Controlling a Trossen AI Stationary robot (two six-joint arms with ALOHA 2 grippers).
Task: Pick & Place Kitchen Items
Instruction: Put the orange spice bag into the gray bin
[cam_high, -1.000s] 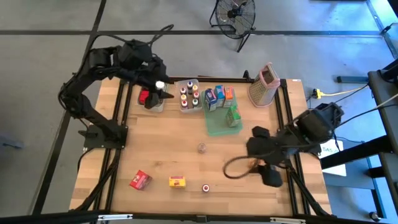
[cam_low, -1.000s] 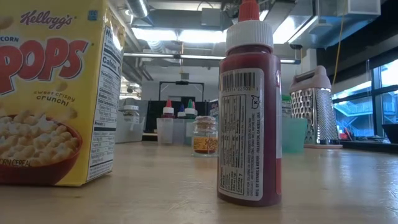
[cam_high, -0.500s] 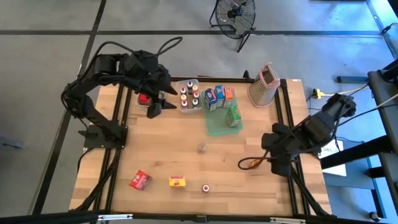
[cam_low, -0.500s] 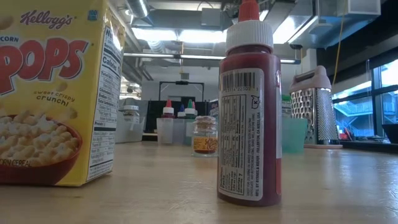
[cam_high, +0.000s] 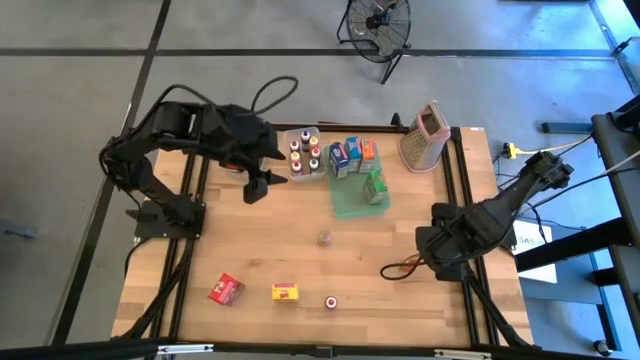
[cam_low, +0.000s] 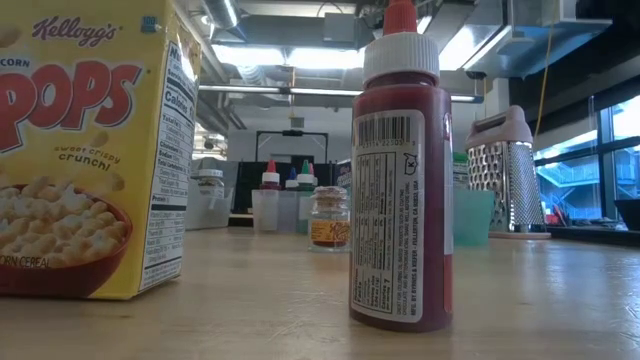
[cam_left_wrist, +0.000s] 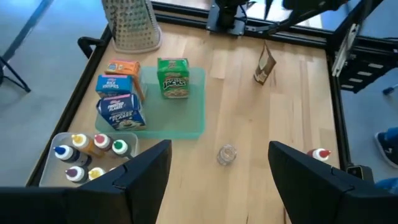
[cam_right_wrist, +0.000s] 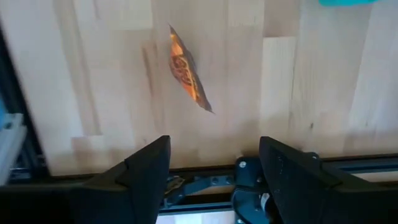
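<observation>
Kitchen items lie scattered on the wooden table. A small glass jar (cam_high: 324, 237) stands mid-table. A red carton (cam_high: 226, 290), a yellow Corn Pops carton (cam_high: 286, 292) and a red bottle (cam_high: 330, 301) stand near the front edge. An orange-brown packet (cam_right_wrist: 189, 71) stands on its edge at the right. My right gripper (cam_right_wrist: 214, 168) hovers open above the table beside the packet, pointing down. My left gripper (cam_left_wrist: 217, 186) hangs open in the air at the far left, slanting down toward the jar (cam_left_wrist: 227, 154).
A green tray (cam_high: 348, 205) holds blue, orange and green cartons. Beside it, a clear bin (cam_high: 303, 153) holds several capped bottles. The grater (cam_high: 424, 137) stands at the far right corner. A black frame rail (cam_right_wrist: 280, 180) runs along the table edge by my right gripper.
My right gripper has come down toward the table beside the packet, tipping until it points straight down. My left gripper has swung from over the far-left bin toward the table's middle and a little nearer. Both stay open, and nothing on the table has moved.
</observation>
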